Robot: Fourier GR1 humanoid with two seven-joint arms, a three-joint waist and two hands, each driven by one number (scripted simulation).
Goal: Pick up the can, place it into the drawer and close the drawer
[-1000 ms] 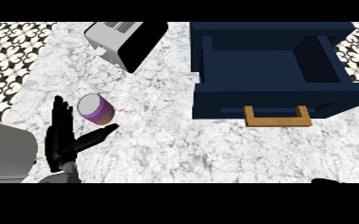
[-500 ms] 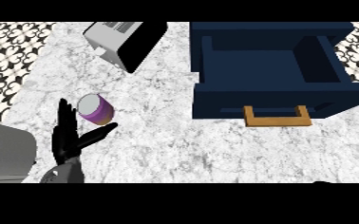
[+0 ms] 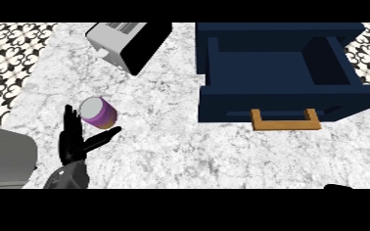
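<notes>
Left hand first: it sits at the near left of the marble counter, coming up from the lower edge on its grey forearm. Its fingers are straight and point toward the far side, and the thumb is splayed out to the right, so I read it as spread and holding nothing. The can, purple with a pale top and standing upright, rests on the counter just beyond the gap between fingers and thumb. The fingers run along its left edge and the thumb tip ends just below it; I cannot tell from this view whether either one touches it.

Well apart to the right I see the dark blue drawer, pulled open toward me, its inside showing and its front panel on the near side. A tan handle sticks out from that front panel over the marble.

At the far left of the counter a grey and black toaster stands at an angle, well away from the can.

Of my right hand only a dark sliver shows at the near right edge, and I cannot tell how it is posed.
</notes>
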